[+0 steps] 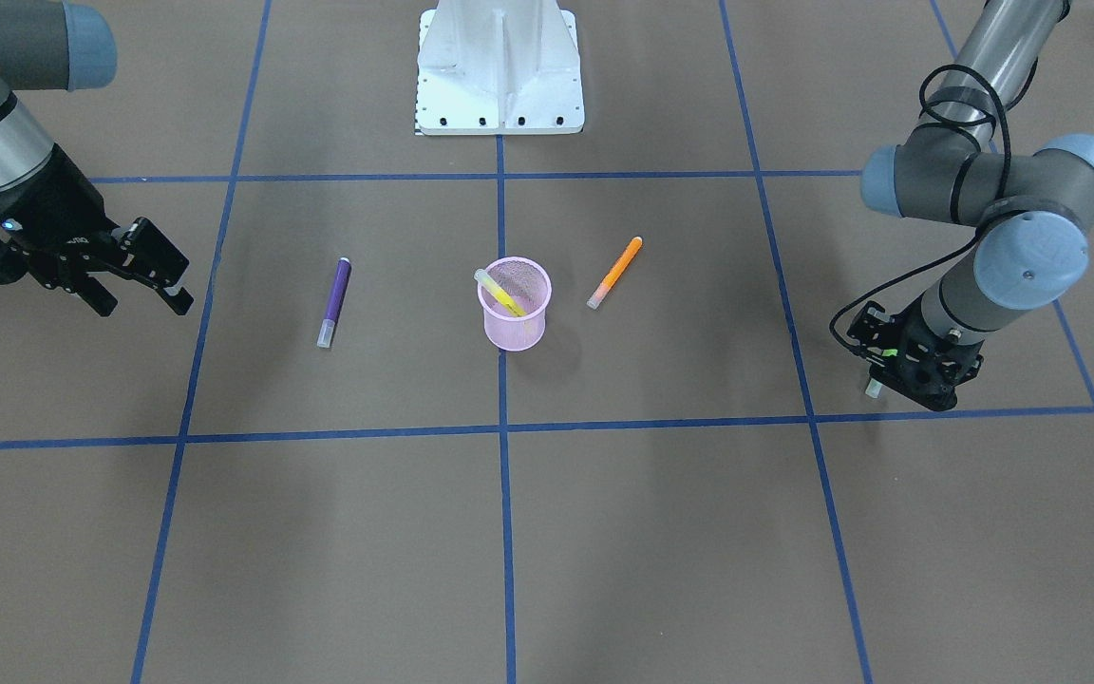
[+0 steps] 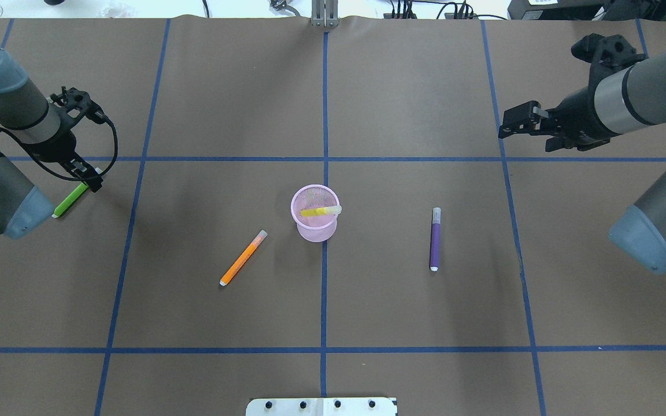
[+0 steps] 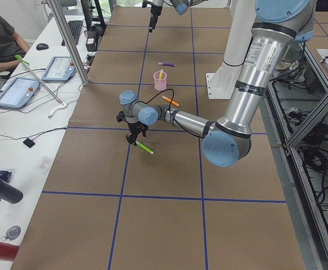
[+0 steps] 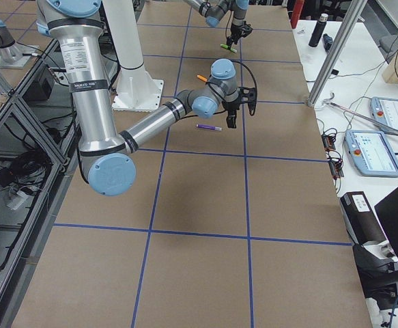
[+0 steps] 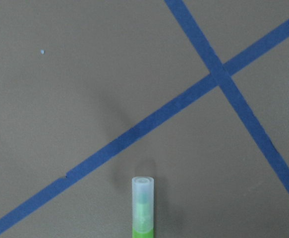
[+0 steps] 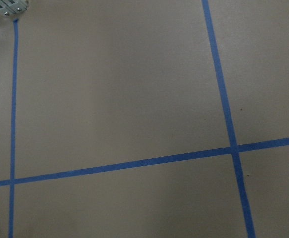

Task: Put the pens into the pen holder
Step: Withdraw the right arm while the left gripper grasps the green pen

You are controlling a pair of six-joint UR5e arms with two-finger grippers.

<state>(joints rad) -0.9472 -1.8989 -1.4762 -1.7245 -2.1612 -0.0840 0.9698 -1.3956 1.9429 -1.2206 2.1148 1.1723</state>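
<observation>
Left tool (image 2: 89, 180) open, closing over the green pen (image 2: 69, 201) — right tool (image 1: 143, 304) agape, far off.

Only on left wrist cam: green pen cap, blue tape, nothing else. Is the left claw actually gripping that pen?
Observer: Not yet, the left claw is still open, closing over one end of the green marker-like pen, which lies on the table.
Operator: Holder status?
Observer: The light-pink mesh cup has the yellow marker-like pen leaning inside it.
Operator: Remaining?
Observer: The orange marker-like pen and the purple marker-like pen lie flat on the brown table, one on each side of the cup.
</observation>
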